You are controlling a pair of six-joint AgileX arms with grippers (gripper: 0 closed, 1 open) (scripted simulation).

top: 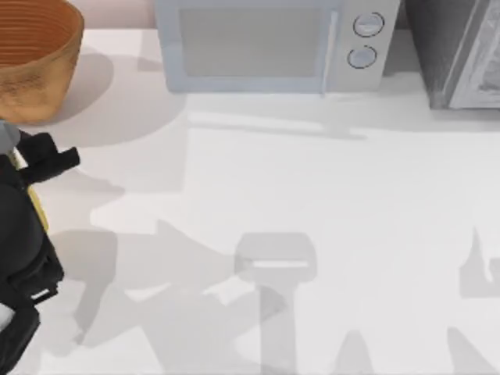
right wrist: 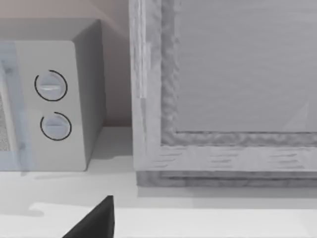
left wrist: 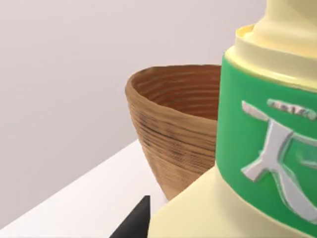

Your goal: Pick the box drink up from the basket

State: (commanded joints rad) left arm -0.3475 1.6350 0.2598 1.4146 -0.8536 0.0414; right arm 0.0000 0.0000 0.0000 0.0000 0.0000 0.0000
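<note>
One arm is doing the work. At the left edge of the top view, the left gripper [top: 31, 183] is clamped on the box drink [top: 36, 209], which shows as a thin yellow strip between the black parts. In the left wrist view the carton is right up against the camera, pale yellow with a green label, so I think it is held tight.

The basket [top: 35, 58] sits in the upper left corner of the top view, just above the gripper and apart from it. The carton is outside the basket, not in it, so the pick looks nearly done. The basket's rim is the closest thing it could bump.

Along the top of the frame stand a microwave [top: 266, 47] and a grey cabinet [top: 457, 55] at the upper right, both well apart from the carton.

The right gripper [right wrist: 94, 223] faces the microwave and cabinet, parked; I cannot tell if it is gripping or loose.
</note>
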